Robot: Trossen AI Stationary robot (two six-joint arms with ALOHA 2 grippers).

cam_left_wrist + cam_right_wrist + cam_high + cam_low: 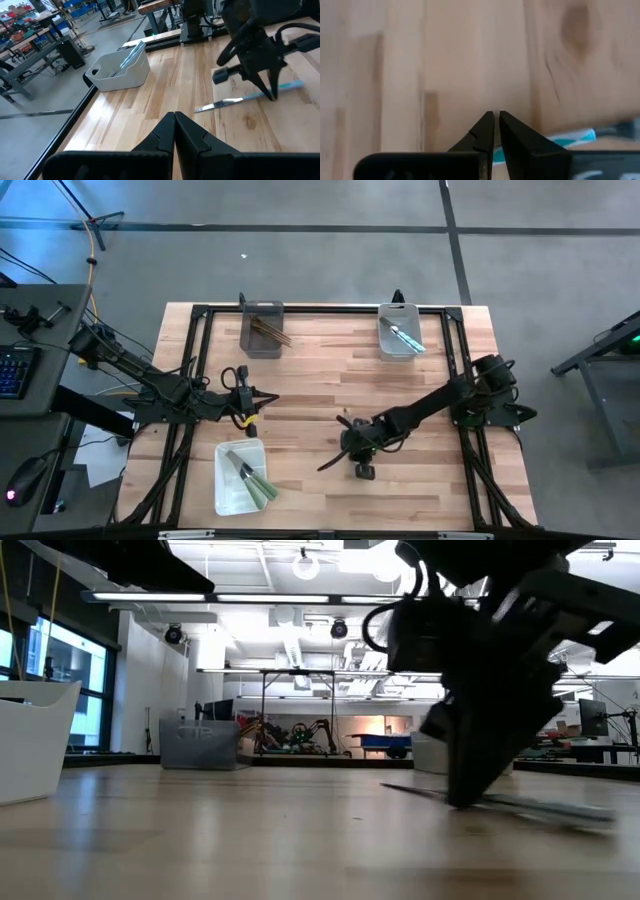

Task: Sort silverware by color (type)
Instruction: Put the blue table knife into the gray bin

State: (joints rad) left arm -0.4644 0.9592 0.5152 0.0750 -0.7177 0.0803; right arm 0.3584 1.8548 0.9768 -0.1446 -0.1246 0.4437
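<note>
The right hand (352,452) is down on the tabletop (320,370), fingers nearly pinched together at the teal handle of a knife (248,96) lying flat; whether they grip it cannot be told. The left hand (262,398), closed and empty, hovers at nine o'clock from it, well apart. No readable writing shows.

The right gripper (348,448) reaches low over the table's middle, fingers pinched nearly together. The left gripper (262,400) waits at the left side, fingers closed.
</note>
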